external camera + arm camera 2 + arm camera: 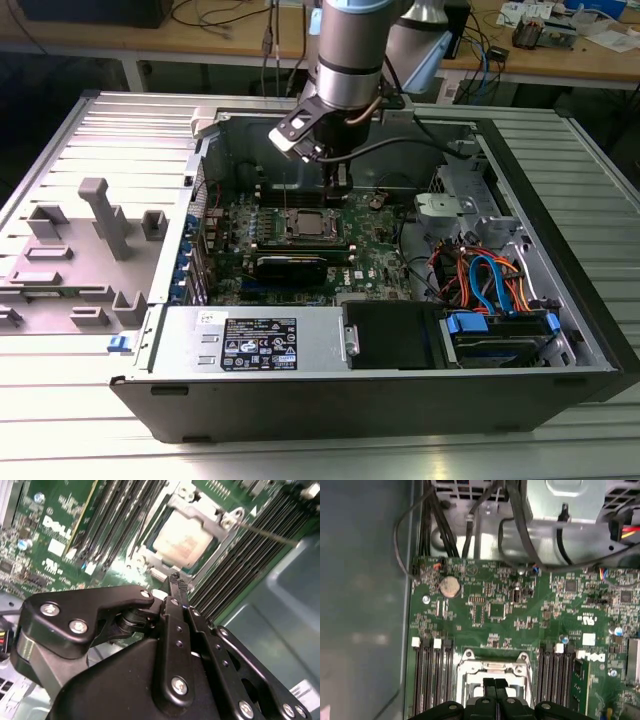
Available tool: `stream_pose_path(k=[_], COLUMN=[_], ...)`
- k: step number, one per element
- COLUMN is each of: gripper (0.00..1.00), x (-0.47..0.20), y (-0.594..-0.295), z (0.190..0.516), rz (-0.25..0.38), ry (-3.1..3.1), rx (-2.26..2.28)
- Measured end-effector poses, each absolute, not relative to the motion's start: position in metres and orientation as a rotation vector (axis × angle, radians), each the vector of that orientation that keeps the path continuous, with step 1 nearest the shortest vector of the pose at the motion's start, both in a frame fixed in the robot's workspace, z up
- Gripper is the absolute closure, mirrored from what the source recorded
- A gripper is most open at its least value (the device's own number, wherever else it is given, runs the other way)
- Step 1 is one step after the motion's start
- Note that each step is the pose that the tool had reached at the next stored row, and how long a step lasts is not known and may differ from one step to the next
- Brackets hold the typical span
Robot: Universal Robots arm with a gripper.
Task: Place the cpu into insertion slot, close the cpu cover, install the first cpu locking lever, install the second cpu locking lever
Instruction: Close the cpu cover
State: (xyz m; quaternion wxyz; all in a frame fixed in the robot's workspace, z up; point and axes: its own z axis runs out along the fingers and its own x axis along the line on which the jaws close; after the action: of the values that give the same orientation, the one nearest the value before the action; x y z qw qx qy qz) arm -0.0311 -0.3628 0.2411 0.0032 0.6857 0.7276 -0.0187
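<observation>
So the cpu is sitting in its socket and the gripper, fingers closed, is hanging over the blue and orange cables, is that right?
Not quite. The gripper hangs over the insertion slot, not the blue and orange cables; the first wrist view shows its closed fingers above the slot's rim. The cpu does sit in the slot.

So the open case (380,400) lies on the worktop (300,455), with the motherboard (378,258) flat inside. The cpu (182,542) sits in the insertion slot (292,227), cpu cover (202,514) over its edges, memory slots (432,680) on either side. The end effector (340,185) hangs just above. Cables (490,275) are toward the exterior view's right, and a fixture tray (70,270) is outside on its left.
</observation>
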Motion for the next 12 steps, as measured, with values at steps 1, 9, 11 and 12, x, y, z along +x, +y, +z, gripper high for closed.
stream_pose_path(k=[1, 9, 11, 12], gripper=[0.89, 0.89, 0.89, 0.89], x=[-0.034, -0.043, -0.046, -0.049], y=[-0.363, -0.363, -0.363, -0.363], z=[0.241, 0.239, 0.238, 0.237], rz=[-0.059, -0.058, -0.058, -0.058], ry=[2.282, 2.282, 2.287, 2.291], rx=[2.15, 2.15, 2.144, 2.14])
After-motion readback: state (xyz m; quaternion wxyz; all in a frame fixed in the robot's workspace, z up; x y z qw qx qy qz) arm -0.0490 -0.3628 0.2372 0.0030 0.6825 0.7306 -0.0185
